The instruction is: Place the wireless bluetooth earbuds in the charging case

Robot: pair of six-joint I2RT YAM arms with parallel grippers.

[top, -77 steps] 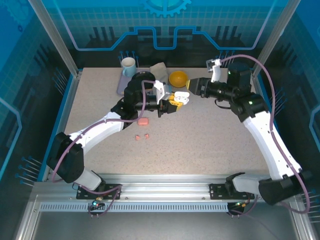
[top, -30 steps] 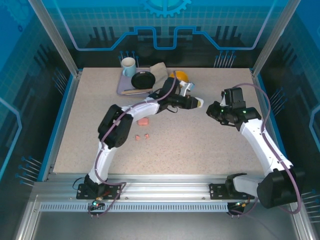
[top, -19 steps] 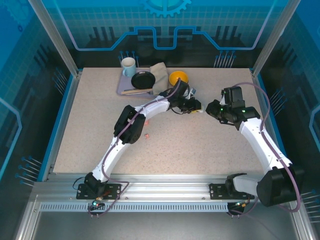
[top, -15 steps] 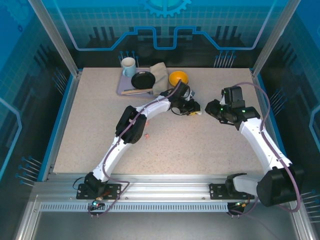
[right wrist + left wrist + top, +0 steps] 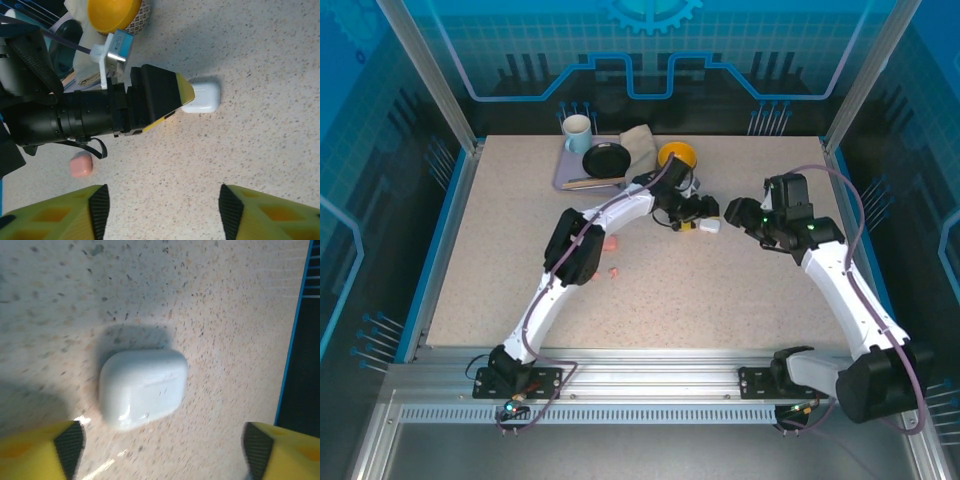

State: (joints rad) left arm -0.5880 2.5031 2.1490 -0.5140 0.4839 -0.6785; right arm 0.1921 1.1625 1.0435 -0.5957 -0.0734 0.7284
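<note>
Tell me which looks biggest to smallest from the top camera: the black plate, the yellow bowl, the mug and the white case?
1. black plate
2. yellow bowl
3. mug; it looks close to the bowl, so I'm unsure about these two
4. white case, clearly smallest

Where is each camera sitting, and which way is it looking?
Top external: above and behind, looking down on the table; the left arm and right arm show, bases nearest.
Left wrist: on the left arm, looking down at the white case; the left gripper shows yellow fingertips at the bottom corners.
Right wrist: on the right arm, looking down at the left gripper and the case; the right gripper shows at the bottom.
Shared: both wrist views see the white case on the table.
</note>
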